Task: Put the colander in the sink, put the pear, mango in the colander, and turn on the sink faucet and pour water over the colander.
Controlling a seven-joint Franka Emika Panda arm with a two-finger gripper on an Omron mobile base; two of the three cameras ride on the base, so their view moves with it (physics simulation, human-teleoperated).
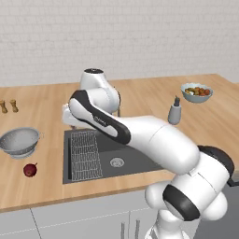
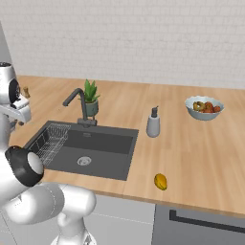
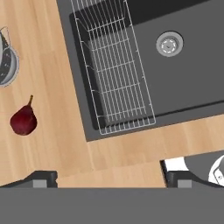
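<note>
No task steps look done yet. The colander [image 1: 19, 140] sits on the tabletop [image 1: 42, 186] left of the sink [image 1: 126, 156], w/ the pear [image 1: 30, 170] just beside it. The mango [image 2: 161, 181] lies well apart, right of the sink. Faucet [image 2: 76, 103] shows no water. Gripper [image 3: 109, 177] hangs above the sink's left edge, jaws wide, holding nothing.

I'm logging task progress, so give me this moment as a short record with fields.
colander: on the counter, left of the sink
pear: on the counter, in front of the colander
mango: on the counter, right of the sink
sink faucet: no water seen
gripper: open, holding nothing, over the sink's front left edge
</note>
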